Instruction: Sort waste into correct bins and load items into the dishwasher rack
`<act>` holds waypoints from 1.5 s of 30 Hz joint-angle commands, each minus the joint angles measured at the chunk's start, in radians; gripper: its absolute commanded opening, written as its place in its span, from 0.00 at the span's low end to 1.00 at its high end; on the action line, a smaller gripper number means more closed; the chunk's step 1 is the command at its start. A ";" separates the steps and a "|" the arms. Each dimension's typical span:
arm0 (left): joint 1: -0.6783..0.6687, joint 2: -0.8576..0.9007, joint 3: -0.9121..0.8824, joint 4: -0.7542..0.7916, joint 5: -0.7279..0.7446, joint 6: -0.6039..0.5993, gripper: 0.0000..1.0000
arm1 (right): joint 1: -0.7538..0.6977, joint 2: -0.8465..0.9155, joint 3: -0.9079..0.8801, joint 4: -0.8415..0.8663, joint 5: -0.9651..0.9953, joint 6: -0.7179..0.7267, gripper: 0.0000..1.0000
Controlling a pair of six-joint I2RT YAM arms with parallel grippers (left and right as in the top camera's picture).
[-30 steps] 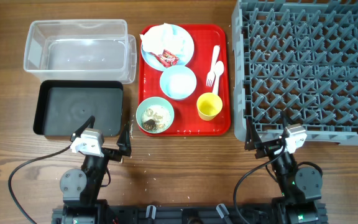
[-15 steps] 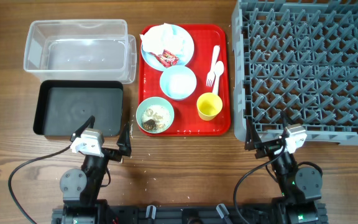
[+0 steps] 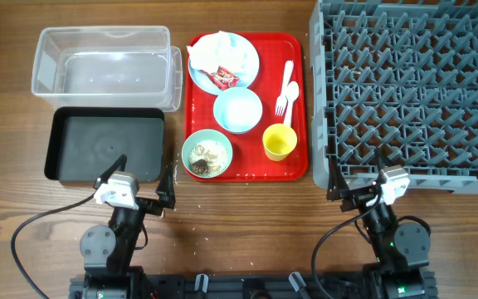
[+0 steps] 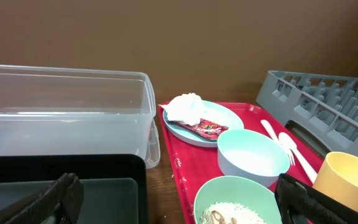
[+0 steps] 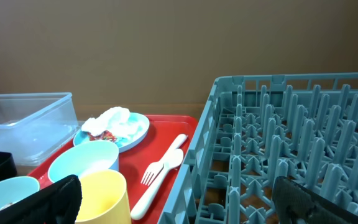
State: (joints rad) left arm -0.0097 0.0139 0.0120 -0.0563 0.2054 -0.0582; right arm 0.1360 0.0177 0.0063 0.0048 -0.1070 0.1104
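On the red serving tray (image 3: 297, 100) sit a light blue plate (image 3: 243, 71) with white napkins (image 3: 214, 48) and a red wrapper (image 3: 224, 78), a light blue bowl (image 3: 238, 110), a mint green bowl (image 3: 207, 154) holding beige scraps, a yellow cup (image 3: 279, 142), and a white fork and spoon (image 3: 285, 87). The clear tub (image 3: 102, 66) and black tray (image 3: 104, 145) lie left of it, the grey rack (image 3: 413, 87) right. My left gripper (image 3: 143, 187) is open and empty near the black tray's front edge. My right gripper (image 3: 357, 184) is open and empty at the rack's front edge.
Small crumbs lie on the wood in front of the red tray (image 3: 191, 212). In the left wrist view the mint bowl (image 4: 238, 199) is close ahead. In the right wrist view the yellow cup (image 5: 101, 196) and rack wall (image 5: 197, 155) are close ahead.
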 commanded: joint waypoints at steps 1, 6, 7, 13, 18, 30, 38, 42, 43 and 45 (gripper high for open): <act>0.008 -0.011 -0.006 -0.003 -0.013 -0.009 1.00 | 0.005 -0.004 -0.001 0.010 0.027 -0.006 1.00; 0.008 -0.011 -0.006 -0.003 -0.013 -0.009 1.00 | 0.005 -0.004 -0.001 0.042 0.055 -0.006 1.00; 0.008 -0.011 -0.006 -0.002 -0.013 -0.009 1.00 | 0.005 -0.004 -0.001 0.055 0.055 -0.006 1.00; 0.008 -0.011 -0.006 0.048 0.019 -0.009 1.00 | 0.005 -0.004 -0.001 0.147 0.055 -0.053 1.00; 0.008 -0.011 0.002 0.204 0.050 -0.009 1.00 | 0.005 -0.003 0.021 0.233 0.054 -0.056 1.00; 0.007 0.250 0.325 0.137 0.121 0.019 1.00 | 0.005 0.322 0.296 0.230 -0.031 -0.138 1.00; -0.055 0.858 0.852 -0.168 0.179 0.157 1.00 | 0.005 0.699 0.682 0.048 -0.052 -0.137 1.00; -0.113 1.199 1.220 -0.418 0.109 0.159 1.00 | 0.005 0.876 0.935 -0.214 -0.052 -0.133 1.00; -0.127 1.294 1.332 -0.502 0.093 0.159 1.00 | 0.005 0.925 1.004 -0.297 -0.052 -0.134 1.00; -0.156 1.472 1.558 -0.677 0.049 0.159 1.00 | 0.005 1.013 1.123 -0.446 -0.052 -0.137 1.00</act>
State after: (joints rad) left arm -0.1215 1.2449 1.2613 -0.5472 0.3271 0.0746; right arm 0.1368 0.9161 0.9546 -0.2897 -0.1459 -0.0208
